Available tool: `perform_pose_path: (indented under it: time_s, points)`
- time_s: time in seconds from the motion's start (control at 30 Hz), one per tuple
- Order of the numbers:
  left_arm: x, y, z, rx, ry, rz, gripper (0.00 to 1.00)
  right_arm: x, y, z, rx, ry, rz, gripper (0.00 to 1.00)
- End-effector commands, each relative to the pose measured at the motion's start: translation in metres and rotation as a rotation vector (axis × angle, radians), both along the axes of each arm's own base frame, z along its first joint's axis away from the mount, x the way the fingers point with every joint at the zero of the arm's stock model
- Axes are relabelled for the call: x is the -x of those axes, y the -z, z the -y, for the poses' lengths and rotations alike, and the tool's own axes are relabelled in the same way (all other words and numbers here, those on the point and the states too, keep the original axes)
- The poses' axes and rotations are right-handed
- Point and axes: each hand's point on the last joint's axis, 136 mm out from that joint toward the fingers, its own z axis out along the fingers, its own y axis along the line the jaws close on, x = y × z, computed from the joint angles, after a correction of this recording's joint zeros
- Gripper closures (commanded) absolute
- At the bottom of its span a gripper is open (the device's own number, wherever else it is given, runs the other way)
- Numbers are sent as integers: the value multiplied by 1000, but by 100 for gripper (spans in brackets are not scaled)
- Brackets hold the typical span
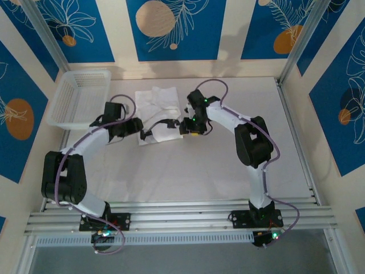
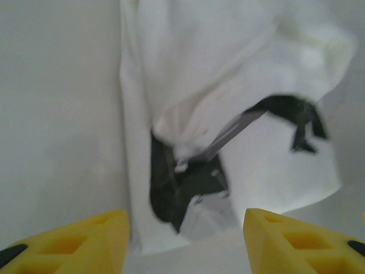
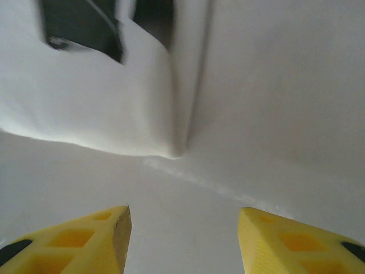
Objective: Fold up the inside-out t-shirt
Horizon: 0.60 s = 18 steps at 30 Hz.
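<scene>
**Both grippers open at the shirt's edge: make the next pinch even**

Yellow fingers (image 2: 74,242) of the left gripper (image 2: 185,245) frame the bottom of its wrist view. They stand well apart with nothing between them. The right gripper (image 3: 182,240) is also parted and empty, low over bare table (image 3: 274,114).

Just ahead of the left gripper lies the inside-out t-shirt (image 2: 228,63), white and rumpled, with one layer lapped over another. The blurred dark shapes across it are a print on the shirt itself. From the right wrist, the cloth's soft rounded edge sits ahead and to the left, apart from the fingers.

From above, the shirt is a compact, wrinkled patch on the table's far middle, between the two wrists.

The fold looks part done. To do the next stage well:
- Each gripper should take a matching corner.
- Each pinch should catch every layer there, not only the top one.
- The lift should stay low, because thin cotton sags and drags.
- Both should carry across together so the edges meet squarely.

Beyond, at the far left, the white mesh basket (image 1: 80,97) stands clear of the work.
</scene>
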Motion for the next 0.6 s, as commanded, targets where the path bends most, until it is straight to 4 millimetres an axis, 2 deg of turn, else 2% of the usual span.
perform_pose_path:
  time_s: [0.0, 0.13, 0.23, 0.33, 0.47, 0.57]
  points:
    - [1, 19, 8, 49, 10, -17, 46, -21, -7, -20, -171, 57, 62, 48]
    - [-8, 34, 23, 126, 40, -36, 52, -26, 8, -38, -251, 83, 3, 60]
    - [-9, 38, 25, 143, 34, -44, 70, -24, 11, -46, -254, 75, -6, 70]
    - [-3, 43, 27, 162, 38, -62, 81, -21, 10, -50, -269, 74, -13, 75]
    - [11, 50, 29, 187, 43, -95, 98, -16, 10, -48, -273, 84, -34, 100]
    - [29, 54, 31, 188, 50, -122, 100, -1, 1, -38, -269, 95, -16, 100]
